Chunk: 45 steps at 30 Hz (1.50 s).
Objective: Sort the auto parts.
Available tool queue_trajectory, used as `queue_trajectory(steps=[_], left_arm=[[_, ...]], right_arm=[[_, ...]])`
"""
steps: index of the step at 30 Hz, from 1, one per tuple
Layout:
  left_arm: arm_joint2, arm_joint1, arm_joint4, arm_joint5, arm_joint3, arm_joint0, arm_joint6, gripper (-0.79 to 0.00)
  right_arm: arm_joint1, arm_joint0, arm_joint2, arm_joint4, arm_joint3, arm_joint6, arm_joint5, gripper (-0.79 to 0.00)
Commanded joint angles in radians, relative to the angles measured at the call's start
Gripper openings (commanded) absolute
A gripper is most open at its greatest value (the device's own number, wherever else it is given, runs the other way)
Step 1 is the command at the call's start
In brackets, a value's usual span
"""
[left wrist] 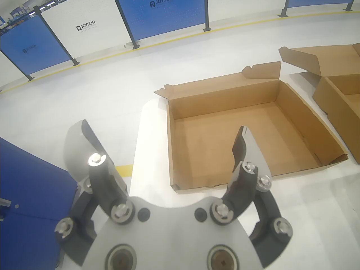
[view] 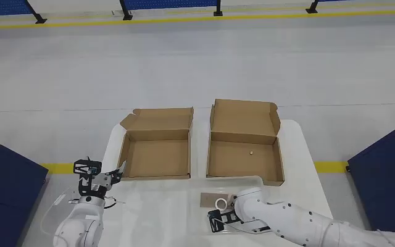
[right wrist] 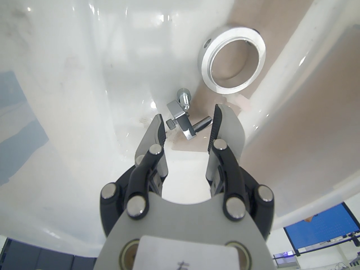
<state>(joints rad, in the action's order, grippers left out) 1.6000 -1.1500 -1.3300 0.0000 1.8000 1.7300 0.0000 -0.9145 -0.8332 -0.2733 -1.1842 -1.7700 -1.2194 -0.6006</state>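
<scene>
White shop floor with a yellow line and blue-and-white partition panels (left wrist: 84, 26) lies beyond my glossy white counter (view: 154, 207). Two open brown cardboard boxes sit side by side on its far half, flaps up: the left box (view: 155, 158) with a bare floor, and the right box (view: 244, 159) with one tiny pale part (view: 251, 152) toward its back wall.

My left tool (left wrist: 163, 126) hangs over the counter's left edge, just short of the left box's near corner. Its fingers are spread wide with nothing between them.

My right tool (right wrist: 188, 115) is low over the near side of the counter, by the edge of a tan rectangular patch (right wrist: 275, 15). A silver metal ring (right wrist: 232, 60) lies flat on that patch, just beyond the fingertips. Between the parted fingers lies a small chrome clamp fitting (right wrist: 182, 120) with a threaded bolt and a short pin. The fingers stand on either side of it and are not pressed onto it; I can't tell whether one pad touches its dark bolt head.
</scene>
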Motion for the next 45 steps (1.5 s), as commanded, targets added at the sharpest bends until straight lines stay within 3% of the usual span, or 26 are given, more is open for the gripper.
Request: queue_trajectory(steps=[1, 5, 7, 8, 10, 27, 45], left_arm=[[0.000, 0.000, 0.000, 0.000, 0.000, 0.000, 0.000, 0.000], [0.000, 0.000, 0.000, 0.000, 0.000, 0.000, 0.000, 0.000], [0.000, 0.000, 0.000, 0.000, 0.000, 0.000, 0.000, 0.000], [0.000, 0.000, 0.000, 0.000, 0.000, 0.000, 0.000, 0.000], [0.000, 0.000, 0.000, 0.000, 0.000, 0.000, 0.000, 0.000], [0.000, 0.000, 0.000, 0.000, 0.000, 0.000, 0.000, 0.000], [0.000, 0.000, 0.000, 0.000, 0.000, 0.000, 0.000, 0.000]], right_arm=[[-0.003, 0.002, 0.003, 0.000, 0.004, 0.001, -0.001, -0.431], [-0.009, 0.006, 0.009, 0.000, 0.018, 0.002, -0.002, -0.449], [-0.012, 0.009, 0.012, 0.001, 0.023, 0.000, 0.000, -0.508], [-0.013, 0.010, 0.013, 0.004, 0.026, -0.002, 0.003, -0.570], [-0.016, 0.012, 0.015, 0.007, 0.028, -0.007, 0.007, -0.785], [-0.005, 0.008, -0.009, 0.049, 0.009, -0.068, 0.068, -0.785], [0.061, -0.081, -0.140, 0.072, -0.081, -0.048, 0.099, -0.785]])
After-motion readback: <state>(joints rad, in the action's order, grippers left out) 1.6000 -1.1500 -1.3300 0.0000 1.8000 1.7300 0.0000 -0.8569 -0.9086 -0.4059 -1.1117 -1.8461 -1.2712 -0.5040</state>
